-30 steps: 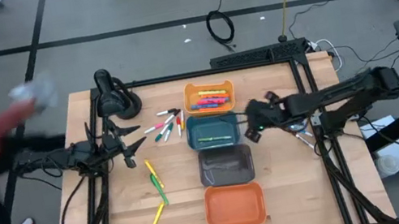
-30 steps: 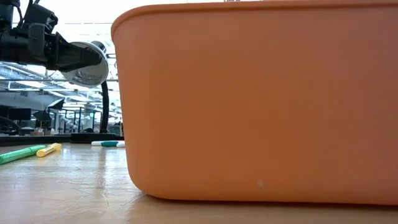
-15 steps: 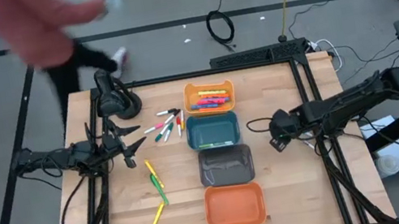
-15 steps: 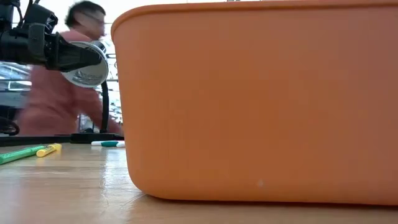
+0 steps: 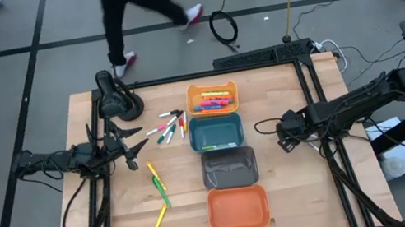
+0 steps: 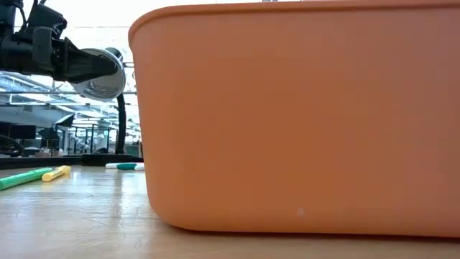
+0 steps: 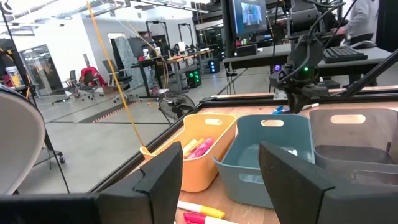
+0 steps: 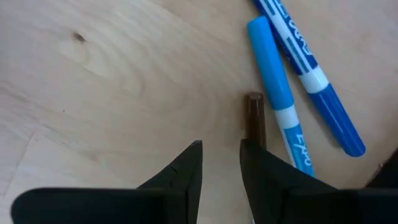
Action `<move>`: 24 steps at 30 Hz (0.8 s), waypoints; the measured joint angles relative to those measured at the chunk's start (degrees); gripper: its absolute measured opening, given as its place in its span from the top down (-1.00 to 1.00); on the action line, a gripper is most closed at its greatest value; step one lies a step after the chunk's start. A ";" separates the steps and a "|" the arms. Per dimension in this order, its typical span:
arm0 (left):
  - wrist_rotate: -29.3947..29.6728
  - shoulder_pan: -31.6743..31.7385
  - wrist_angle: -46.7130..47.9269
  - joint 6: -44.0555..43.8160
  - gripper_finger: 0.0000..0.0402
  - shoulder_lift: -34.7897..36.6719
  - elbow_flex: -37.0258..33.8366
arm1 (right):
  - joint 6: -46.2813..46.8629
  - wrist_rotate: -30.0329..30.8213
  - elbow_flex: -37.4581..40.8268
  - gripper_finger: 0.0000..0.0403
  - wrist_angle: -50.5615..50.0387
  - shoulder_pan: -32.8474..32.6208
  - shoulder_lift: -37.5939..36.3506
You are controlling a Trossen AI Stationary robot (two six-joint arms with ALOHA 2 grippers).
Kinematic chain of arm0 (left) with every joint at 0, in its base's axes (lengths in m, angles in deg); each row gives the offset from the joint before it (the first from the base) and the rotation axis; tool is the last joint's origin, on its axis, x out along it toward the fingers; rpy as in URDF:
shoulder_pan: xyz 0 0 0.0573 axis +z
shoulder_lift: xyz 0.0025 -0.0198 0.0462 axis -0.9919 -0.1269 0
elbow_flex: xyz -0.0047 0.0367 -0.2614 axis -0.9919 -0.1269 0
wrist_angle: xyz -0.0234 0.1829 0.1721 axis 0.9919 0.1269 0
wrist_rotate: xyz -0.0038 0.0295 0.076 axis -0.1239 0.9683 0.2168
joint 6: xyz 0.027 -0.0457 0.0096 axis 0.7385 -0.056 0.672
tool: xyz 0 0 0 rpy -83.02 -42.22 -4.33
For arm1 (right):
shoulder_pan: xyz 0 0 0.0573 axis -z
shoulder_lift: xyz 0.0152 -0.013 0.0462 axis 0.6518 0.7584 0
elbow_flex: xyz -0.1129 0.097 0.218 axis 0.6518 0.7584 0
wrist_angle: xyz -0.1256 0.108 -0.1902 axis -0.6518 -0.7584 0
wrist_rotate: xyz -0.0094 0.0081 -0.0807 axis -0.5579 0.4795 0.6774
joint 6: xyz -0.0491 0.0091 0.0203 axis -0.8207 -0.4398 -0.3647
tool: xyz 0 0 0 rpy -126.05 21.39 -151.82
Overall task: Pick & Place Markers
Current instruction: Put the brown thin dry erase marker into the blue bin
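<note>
Several markers (image 5: 168, 126) lie loose on the wood left of the bins, with green and yellow ones (image 5: 157, 185) nearer the front. More markers lie in the light orange bin (image 5: 212, 97). My right gripper (image 5: 283, 136) points down near the table's right side, open by a narrow gap (image 8: 221, 168) with bare wood between its fingers. Just beyond them lie a light blue marker (image 8: 277, 93), a dark blue marker (image 8: 311, 68) and a brown marker (image 8: 255, 118), whose near end one finger hides. My left gripper (image 7: 221, 186) waits open and level at the table's left (image 5: 129, 147).
Teal (image 5: 217, 133), grey (image 5: 229, 167) and orange (image 5: 238, 207) bins stand in a row down the table's middle. A black stand (image 5: 115, 100) sits at the far left corner. A person's legs (image 5: 138, 8) cross the floor beyond the far edge.
My right gripper has gone from beside the teal bin toward the table's right edge and down, turning until it points down. A person has walked from left to right behind the table's far edge.
</note>
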 joint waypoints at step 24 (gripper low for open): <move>-0.02 -0.01 0.00 0.00 -0.07 0.02 0.00 | 5.93 -0.70 0.42 0.54 -0.63 0.02 1.81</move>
